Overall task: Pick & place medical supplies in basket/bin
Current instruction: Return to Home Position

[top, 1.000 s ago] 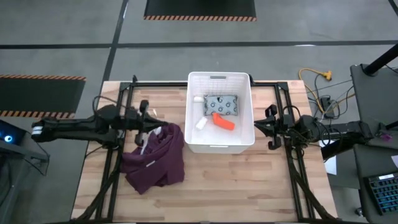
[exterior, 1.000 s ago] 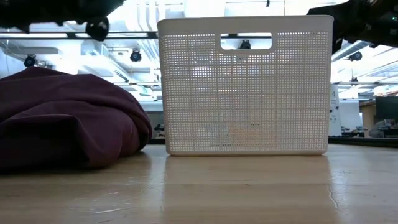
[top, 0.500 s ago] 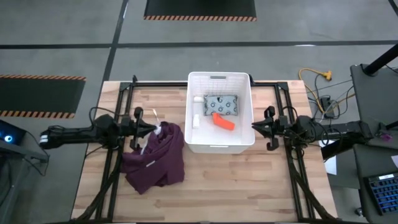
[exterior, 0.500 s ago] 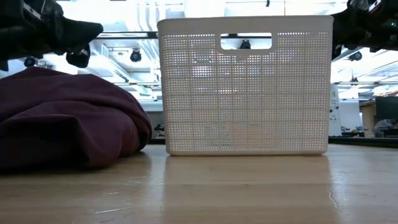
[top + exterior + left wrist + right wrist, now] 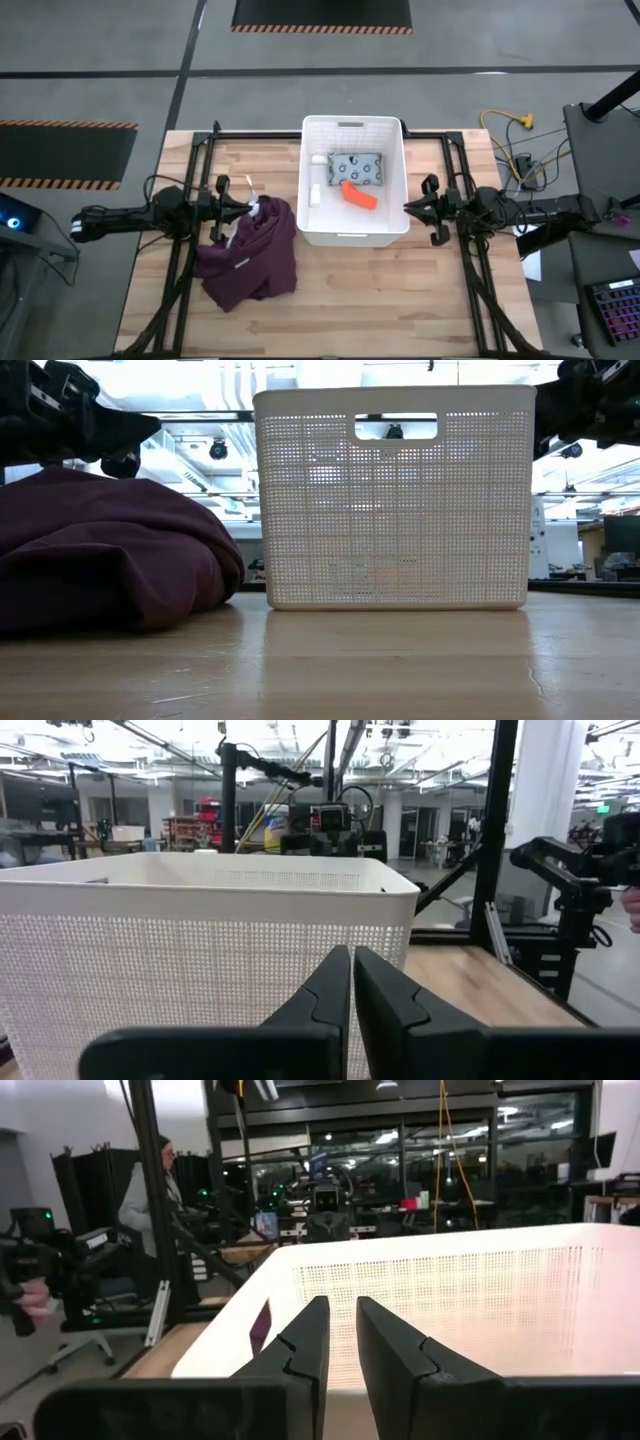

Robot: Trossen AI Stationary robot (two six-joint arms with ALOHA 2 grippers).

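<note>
The work surface is a pale wooden table (image 5: 400, 290) framed by black rails (image 5: 190, 250), standing on a grey floor with hazard-striped mats (image 5: 320, 14); a yellow cable (image 5: 505, 121) lies beyond the table's right corner. The white basket (image 5: 352, 125) sits at table centre. Only the high view clearly shows its contents: the grey dotted packet (image 5: 358, 167), the orange piece (image 5: 360, 196) lying partly over it, and 2 white bottles (image 5: 318, 158) along the left wall. The maroon cloth (image 5: 250, 255) lies bunched on the table, left of the basket. The left gripper (image 5: 250, 206) hovers at the cloth's upper edge, pointing at the basket; the right gripper (image 5: 408, 207) sits just beside the basket's right wall. The low view shows the slatted wall and handle slot (image 5: 395, 427), and the orange piece and grey packet show faintly through the wall. The left wrist view shows the left fingers (image 5: 335, 990) pressed together, holding nothing. The right wrist view shows the right fingers (image 5: 310, 1340) nearly together with a narrow slit between them, also holding nothing, and a person (image 5: 150, 1200) standing in the room beyond.
</note>
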